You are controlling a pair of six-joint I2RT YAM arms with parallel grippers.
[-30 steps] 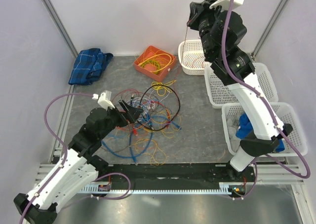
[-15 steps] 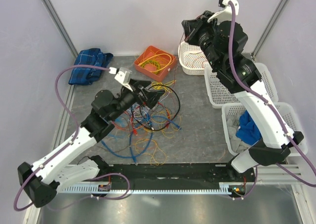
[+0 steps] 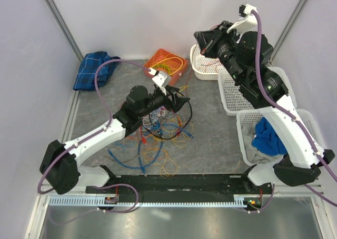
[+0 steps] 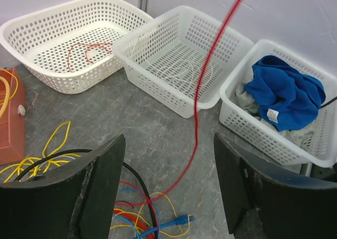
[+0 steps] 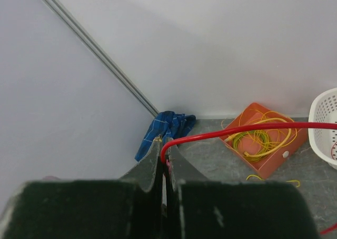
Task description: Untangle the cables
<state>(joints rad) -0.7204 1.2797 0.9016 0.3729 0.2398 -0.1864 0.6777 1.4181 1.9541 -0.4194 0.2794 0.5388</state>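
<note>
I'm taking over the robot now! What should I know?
Left gripper: open, empty, well above the tangled pile of thin coloured cables.
Right gripper: shut on a thin red cable, raised high; the cable runs down to the pile.
Done: yellow cables in the orange tray; one red wire, one white wire in white plastic baskets.
To do: free the red cable, then sort the pile.

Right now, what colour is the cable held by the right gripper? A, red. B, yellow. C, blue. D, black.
A: in the right wrist view the right gripper is shut on the red cable, which loops out from between its fingers and runs off to the right.
</note>
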